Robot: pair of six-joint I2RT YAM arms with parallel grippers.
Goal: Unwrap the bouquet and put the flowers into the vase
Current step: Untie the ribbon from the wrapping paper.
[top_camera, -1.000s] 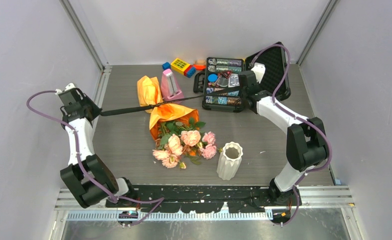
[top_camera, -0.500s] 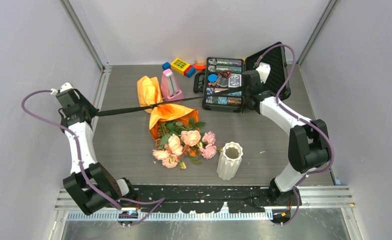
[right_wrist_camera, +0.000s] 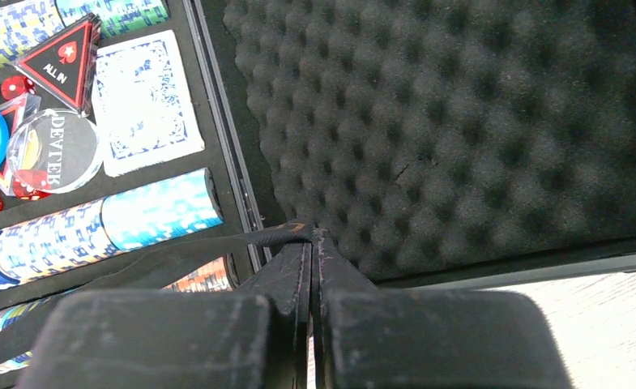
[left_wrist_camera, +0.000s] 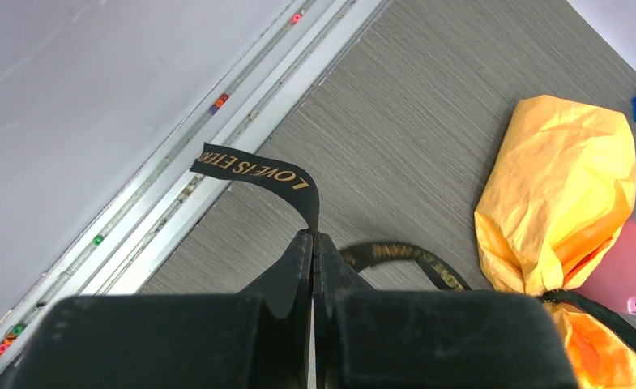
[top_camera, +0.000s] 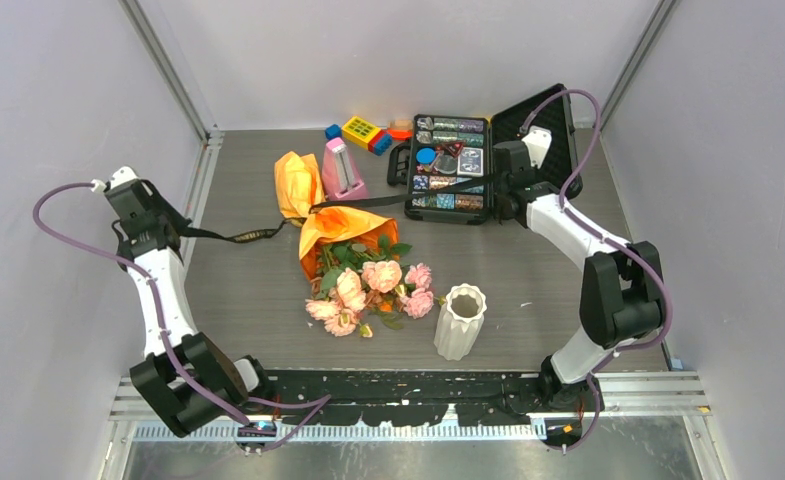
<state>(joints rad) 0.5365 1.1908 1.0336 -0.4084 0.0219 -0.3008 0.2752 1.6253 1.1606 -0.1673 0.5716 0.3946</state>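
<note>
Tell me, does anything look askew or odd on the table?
The black ribbon looks uneven: between the left claw and the bouquet it sags slack, while toward the right claw it runs straight across the poker case. The bouquet lies on its side. The vase stands upright.

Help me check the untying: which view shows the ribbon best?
Top external: it shows the whole ribbon running from the left gripper, past the bouquet, to the right gripper. Left wrist shows only the lettered, pinched end and a stretch to the bouquet and a little beyond. Right wrist shows only a short pinched stretch.
</note>
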